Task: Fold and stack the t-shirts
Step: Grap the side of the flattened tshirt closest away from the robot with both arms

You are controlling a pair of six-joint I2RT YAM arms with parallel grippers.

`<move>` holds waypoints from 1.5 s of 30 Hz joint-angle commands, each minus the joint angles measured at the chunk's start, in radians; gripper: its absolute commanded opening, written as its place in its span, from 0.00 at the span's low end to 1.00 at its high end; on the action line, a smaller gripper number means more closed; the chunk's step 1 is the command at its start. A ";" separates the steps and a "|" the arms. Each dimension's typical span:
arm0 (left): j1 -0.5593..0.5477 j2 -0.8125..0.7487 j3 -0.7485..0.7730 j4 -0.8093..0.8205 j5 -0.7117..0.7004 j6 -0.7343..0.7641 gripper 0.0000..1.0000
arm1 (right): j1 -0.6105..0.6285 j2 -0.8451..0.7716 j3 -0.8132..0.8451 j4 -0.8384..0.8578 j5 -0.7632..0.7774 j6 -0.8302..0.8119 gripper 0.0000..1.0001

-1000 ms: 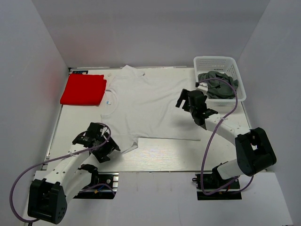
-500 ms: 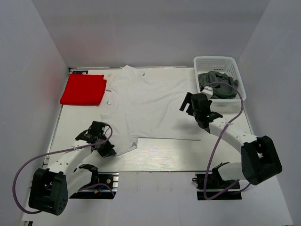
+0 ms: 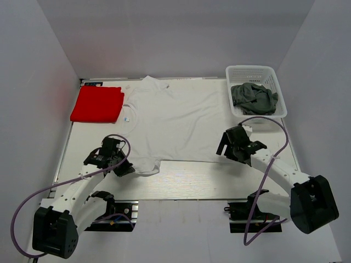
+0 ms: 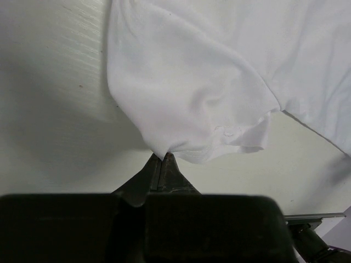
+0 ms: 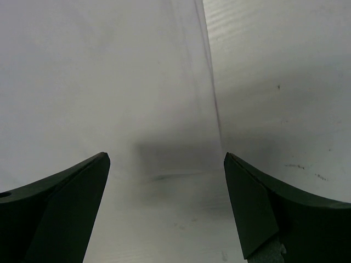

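Starting nearest the bases: the left gripper (image 4: 163, 157) is pinched shut on the edge of the near sleeve of the white t-shirt (image 3: 175, 118). Compared with a second ago it's crept a little up the table (image 3: 208, 181). The sleeve has come along, so it now looks bunched and rounded instead of lying out flat. That arm lies low and stretched forward, wrist aimed at the shirt.

The bigger change is on the other side. The right gripper (image 3: 224, 149) was over the right part of the shirt a second ago and has pulled back toward the near side. It's now at the shirt's near-right hem corner. The wrist cam shows the jaws spread wide with nothing in them, cloth under one side and bare table under the other. The arm is bent in a low arc, reaching in from the right.

My read is that it's lining up a second grab, so the fold on the white one isn't really started yet.

The white shirt itself is spread sideways across the middle, collar left, hem right. Further back, the red t-shirt (image 3: 97, 104) sits folded at the far left, just beside the collar. The dark grey t-shirt (image 3: 253, 96) is crumpled in the basket (image 3: 249, 69) at the far right.
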 commanded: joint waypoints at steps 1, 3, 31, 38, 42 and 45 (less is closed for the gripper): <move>-0.003 -0.026 0.027 0.008 -0.006 0.023 0.00 | -0.003 0.018 -0.027 -0.083 -0.031 0.038 0.90; -0.003 -0.035 0.018 0.017 -0.006 0.023 0.00 | -0.003 0.056 -0.053 -0.045 -0.029 0.042 0.90; -0.003 0.075 0.242 0.166 -0.046 0.086 0.00 | -0.009 0.122 0.057 0.017 0.026 -0.030 0.00; 0.008 0.313 0.455 0.189 -0.111 0.152 0.00 | -0.014 0.216 0.206 -0.011 0.060 -0.085 0.00; 0.020 0.417 0.546 0.231 -0.137 0.199 0.00 | -0.031 0.270 0.318 -0.043 0.115 -0.103 0.00; 0.020 0.492 0.608 0.261 -0.163 0.239 0.00 | -0.046 0.311 0.378 -0.046 0.126 -0.111 0.00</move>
